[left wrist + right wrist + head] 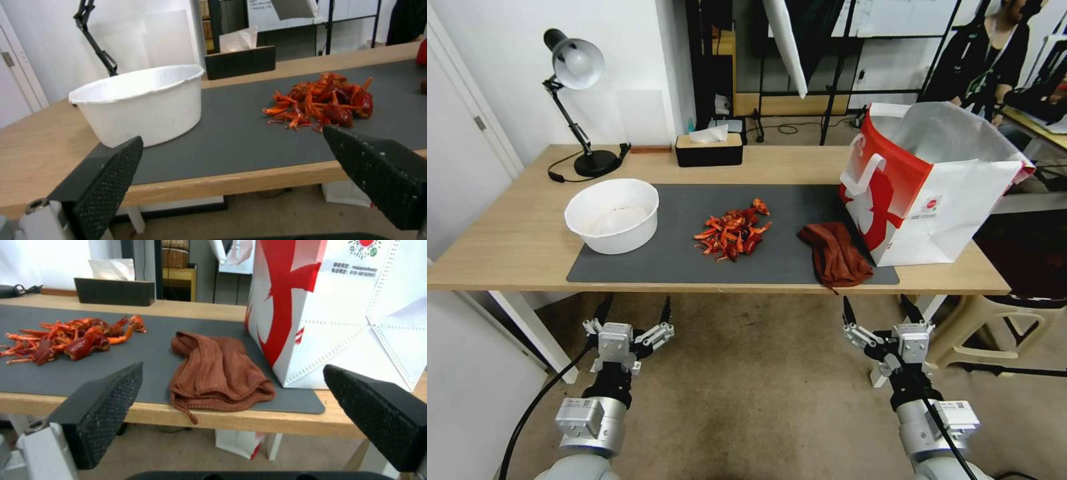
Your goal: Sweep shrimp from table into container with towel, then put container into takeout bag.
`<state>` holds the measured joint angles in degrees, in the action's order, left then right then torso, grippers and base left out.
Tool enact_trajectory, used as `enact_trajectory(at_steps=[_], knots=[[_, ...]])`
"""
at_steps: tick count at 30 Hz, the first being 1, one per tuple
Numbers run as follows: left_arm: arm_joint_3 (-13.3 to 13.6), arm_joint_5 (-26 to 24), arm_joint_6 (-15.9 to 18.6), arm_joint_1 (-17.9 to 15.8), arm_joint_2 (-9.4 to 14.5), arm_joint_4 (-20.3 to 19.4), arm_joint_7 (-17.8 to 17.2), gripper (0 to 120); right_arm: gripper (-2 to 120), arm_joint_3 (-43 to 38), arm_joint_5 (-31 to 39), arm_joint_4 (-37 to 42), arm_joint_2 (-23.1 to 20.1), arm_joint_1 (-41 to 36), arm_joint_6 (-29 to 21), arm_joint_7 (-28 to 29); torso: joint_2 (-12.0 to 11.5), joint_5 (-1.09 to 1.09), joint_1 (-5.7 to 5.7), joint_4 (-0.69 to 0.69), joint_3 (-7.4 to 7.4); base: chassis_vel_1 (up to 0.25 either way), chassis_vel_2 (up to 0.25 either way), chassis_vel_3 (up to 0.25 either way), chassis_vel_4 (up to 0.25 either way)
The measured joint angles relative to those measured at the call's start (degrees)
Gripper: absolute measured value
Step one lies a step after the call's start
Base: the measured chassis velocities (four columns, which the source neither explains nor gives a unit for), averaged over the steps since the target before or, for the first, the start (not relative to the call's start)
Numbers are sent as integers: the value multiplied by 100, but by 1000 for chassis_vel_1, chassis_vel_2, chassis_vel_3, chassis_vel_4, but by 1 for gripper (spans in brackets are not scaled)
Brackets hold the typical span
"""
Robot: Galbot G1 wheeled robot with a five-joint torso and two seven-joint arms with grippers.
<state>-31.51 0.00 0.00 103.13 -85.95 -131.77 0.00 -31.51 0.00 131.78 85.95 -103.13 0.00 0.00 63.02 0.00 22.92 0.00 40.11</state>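
Red-orange shrimp sit heaped at the centre of the frame on the grey mat, none yet in the white container to their left. At right of them the rust-brown towel lies untouched, just beside the takeout bag on the table. We hold our left gripper and right gripper in front of the table's near edge, jaws spread and empty; every step remains.

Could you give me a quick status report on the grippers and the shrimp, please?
Left gripper and right gripper open, in front of table edge. Shrimp heaped on mat, container left, towel right. Nothing in the way.
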Motion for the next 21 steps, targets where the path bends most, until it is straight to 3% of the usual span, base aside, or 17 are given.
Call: enact_trajectory(at_steps=[21], knots=[[1,-1,-13,-5,4,3,-15,100,100,1,0,0,0,1,4,4,0,0,0,0,0,0,0,0,0]])
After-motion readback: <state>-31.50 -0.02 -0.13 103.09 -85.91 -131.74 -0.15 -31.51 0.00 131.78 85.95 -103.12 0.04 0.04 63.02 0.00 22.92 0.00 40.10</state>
